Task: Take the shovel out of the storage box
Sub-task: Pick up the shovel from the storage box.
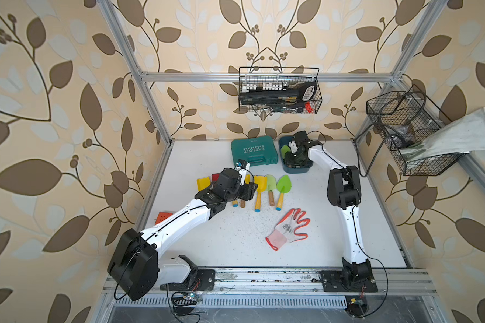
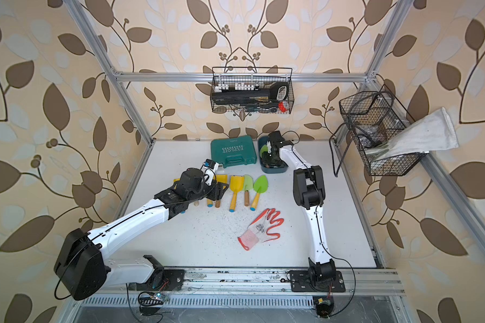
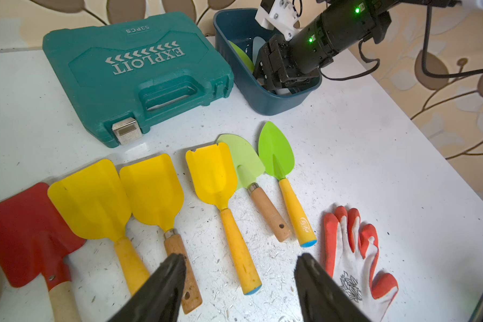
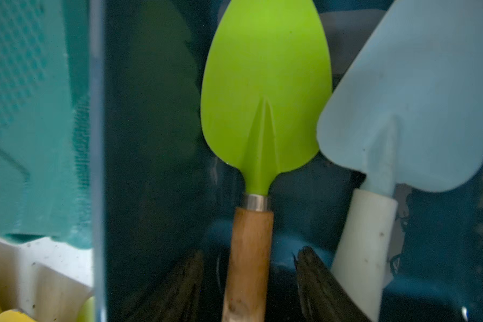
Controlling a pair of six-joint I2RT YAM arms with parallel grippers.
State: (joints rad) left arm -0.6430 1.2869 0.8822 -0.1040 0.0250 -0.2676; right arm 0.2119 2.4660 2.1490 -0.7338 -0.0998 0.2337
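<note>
Beside a pale blue shovel (image 4: 418, 97) in the storage box (image 3: 262, 100), the handle of the green shovel (image 4: 265, 83) is straddled, ungripped, by the open jaws of the right gripper (image 4: 250, 252).

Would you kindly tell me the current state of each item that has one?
storage box: lidless, shovels inside.
green shovel: in the box, ungripped.
light blue shovel: in the box, beside it.
teal case: shut.
left gripper: open, empty.
right gripper: open, straddling the green shovel's handle.
</note>
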